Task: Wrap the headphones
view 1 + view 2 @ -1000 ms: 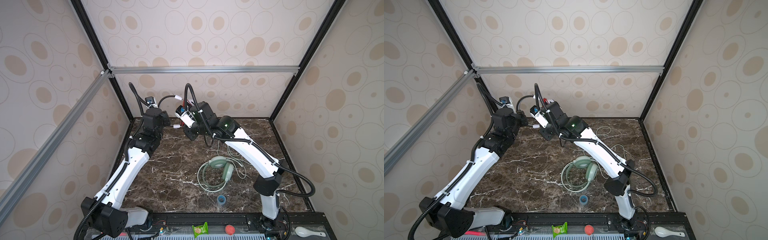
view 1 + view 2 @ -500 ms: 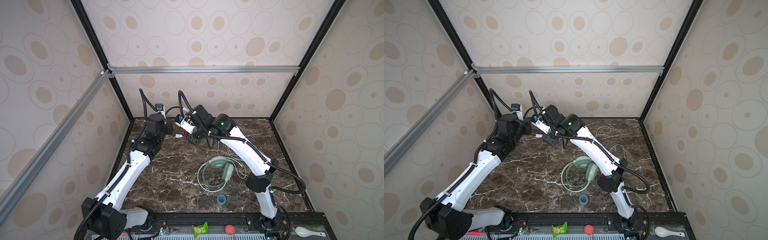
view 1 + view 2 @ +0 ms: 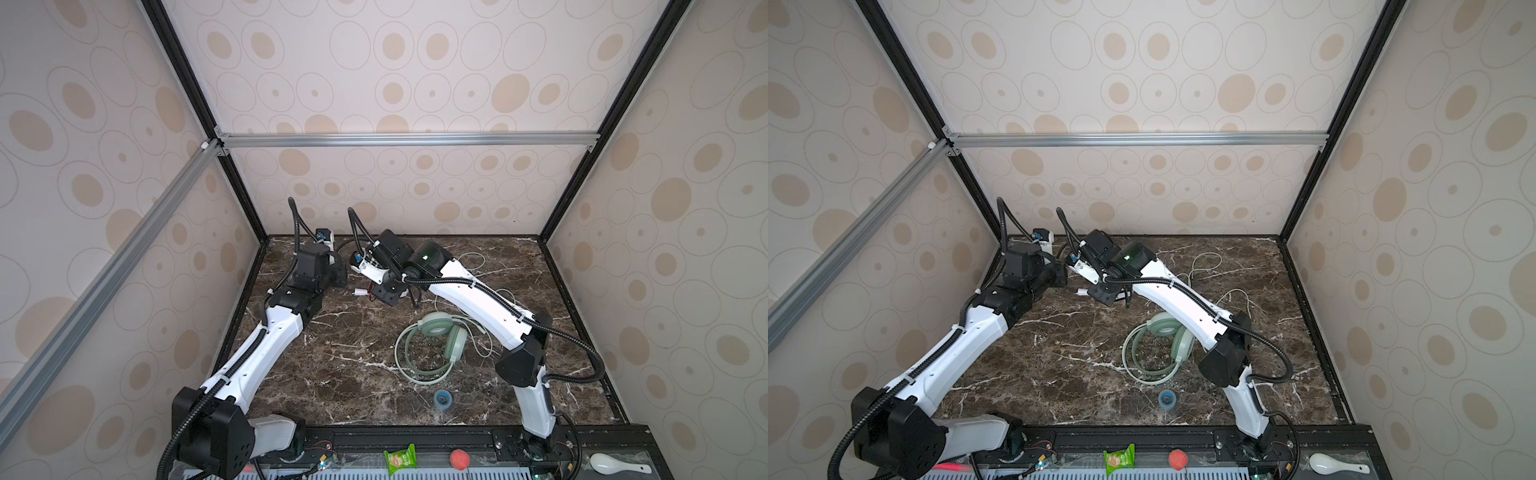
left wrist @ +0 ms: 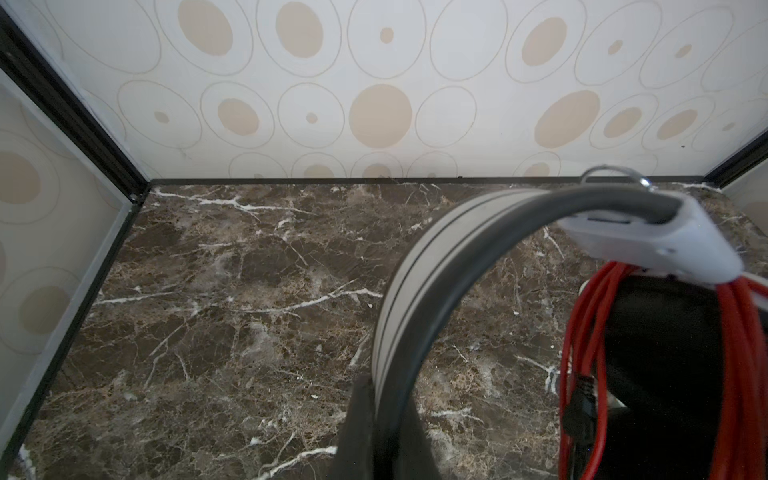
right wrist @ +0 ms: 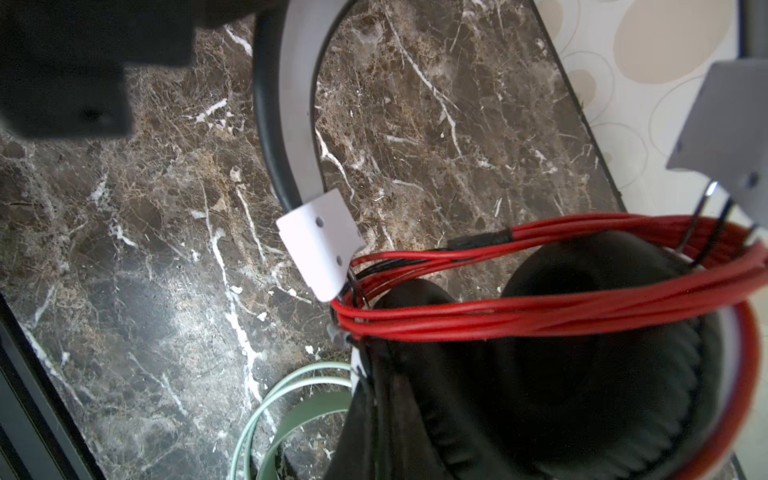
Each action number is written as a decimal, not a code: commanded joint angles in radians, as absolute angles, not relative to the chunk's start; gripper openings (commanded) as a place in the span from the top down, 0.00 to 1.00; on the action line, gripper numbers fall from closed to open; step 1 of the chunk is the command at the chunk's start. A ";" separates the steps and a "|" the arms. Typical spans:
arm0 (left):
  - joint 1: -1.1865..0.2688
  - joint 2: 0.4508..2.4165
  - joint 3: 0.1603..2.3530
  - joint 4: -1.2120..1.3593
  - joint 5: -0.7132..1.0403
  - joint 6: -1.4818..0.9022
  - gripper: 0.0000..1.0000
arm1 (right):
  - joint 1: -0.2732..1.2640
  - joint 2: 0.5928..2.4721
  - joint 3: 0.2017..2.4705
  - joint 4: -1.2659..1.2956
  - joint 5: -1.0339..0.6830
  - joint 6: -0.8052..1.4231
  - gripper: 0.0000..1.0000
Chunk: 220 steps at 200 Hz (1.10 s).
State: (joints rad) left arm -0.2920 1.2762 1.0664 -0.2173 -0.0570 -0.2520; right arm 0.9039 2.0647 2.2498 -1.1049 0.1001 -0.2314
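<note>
Two headphones: mint green pair (image 3: 440,332) loose, white-and-black pair (image 4: 415,291) pinched by left gripper (image 4: 384,432) and right gripper (image 5: 365,436), red cable (image 5: 540,320) clearest on wrist cams.

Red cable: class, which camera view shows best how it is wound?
The right wrist view. There the red cable shows close, looped several times over the ear cups of the white-and-black headphones. The left wrist view shows the loops at one edge only. In both top views the arms hide nearly all of it.
</note>
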 commanded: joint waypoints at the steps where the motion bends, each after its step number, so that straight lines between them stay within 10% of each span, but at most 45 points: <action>1: -0.274 1.272 1.015 -0.213 0.021 -0.284 1.00 | 0.824 2.023 2.166 -1.042 0.164 -0.197 1.00; 220: -0.273 1.519 0.843 0.051 0.107 -0.393 1.00 | 0.661 2.458 2.399 -1.057 0.039 -0.010 0.95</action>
State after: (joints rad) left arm -0.2687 1.5181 0.8234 0.1001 -0.0025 -0.4194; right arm 0.7334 2.4016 2.3558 -1.0935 -0.1417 -0.0586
